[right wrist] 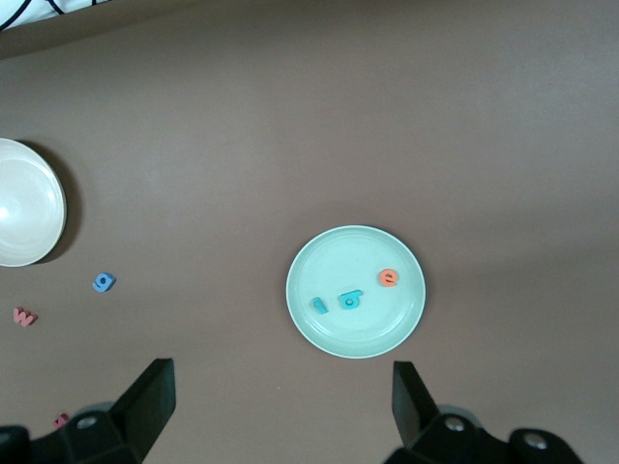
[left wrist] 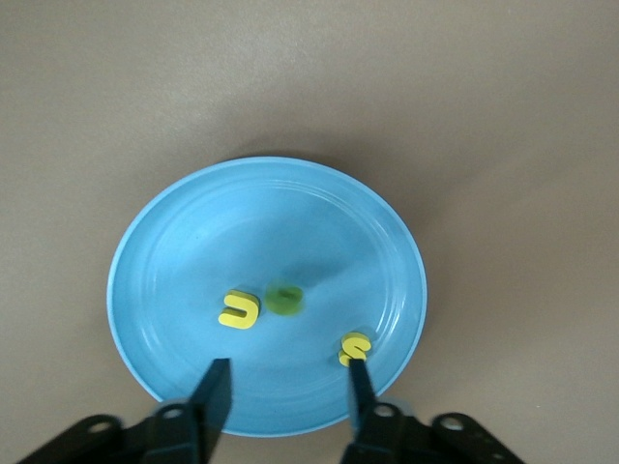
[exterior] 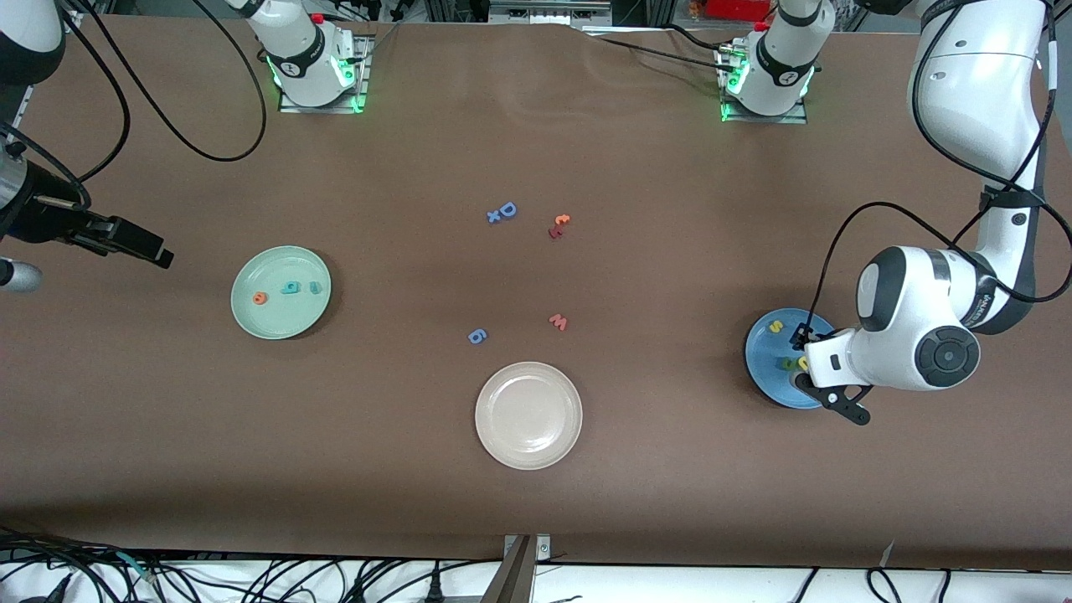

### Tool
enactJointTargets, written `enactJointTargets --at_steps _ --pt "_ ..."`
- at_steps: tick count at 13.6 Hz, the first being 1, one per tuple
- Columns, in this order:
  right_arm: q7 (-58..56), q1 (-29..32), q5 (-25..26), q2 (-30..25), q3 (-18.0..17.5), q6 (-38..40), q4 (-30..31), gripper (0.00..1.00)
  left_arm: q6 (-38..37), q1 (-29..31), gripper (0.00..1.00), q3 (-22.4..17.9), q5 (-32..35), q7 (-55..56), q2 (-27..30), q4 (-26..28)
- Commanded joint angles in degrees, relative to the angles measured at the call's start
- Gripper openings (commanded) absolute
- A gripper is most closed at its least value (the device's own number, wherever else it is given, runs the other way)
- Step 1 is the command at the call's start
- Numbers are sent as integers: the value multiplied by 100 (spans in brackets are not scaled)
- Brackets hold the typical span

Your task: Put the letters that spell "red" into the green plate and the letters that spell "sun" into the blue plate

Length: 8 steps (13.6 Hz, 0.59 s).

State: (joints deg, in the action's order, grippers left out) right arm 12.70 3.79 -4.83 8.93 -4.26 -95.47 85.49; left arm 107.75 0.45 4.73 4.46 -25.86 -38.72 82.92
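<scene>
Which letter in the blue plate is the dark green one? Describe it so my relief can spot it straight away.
Find the blue plate at the left arm's end of the table, under the left gripper. Two small letters lie in it and a third is dropping in. The dark green letter is between the yellow arch and the yellow "s"; it alone is not yellow.

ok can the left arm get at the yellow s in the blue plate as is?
Probably yes. The left gripper hovers over the blue plate with jaws apart and empty, and the yellow s lies loose in it, apart from the other two letters, nothing covering it.
</scene>
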Motion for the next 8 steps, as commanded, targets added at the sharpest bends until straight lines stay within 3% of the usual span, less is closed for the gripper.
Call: enactJointTargets --at_steps 1,8 --pt "-58 52 -150 -172 22 -51 126 100 27 95 100 28 73 -6 119 23" --pt "-58 52 -150 -173 31 -59 126 100 -359 43 100 72 -76 493 531 -100"
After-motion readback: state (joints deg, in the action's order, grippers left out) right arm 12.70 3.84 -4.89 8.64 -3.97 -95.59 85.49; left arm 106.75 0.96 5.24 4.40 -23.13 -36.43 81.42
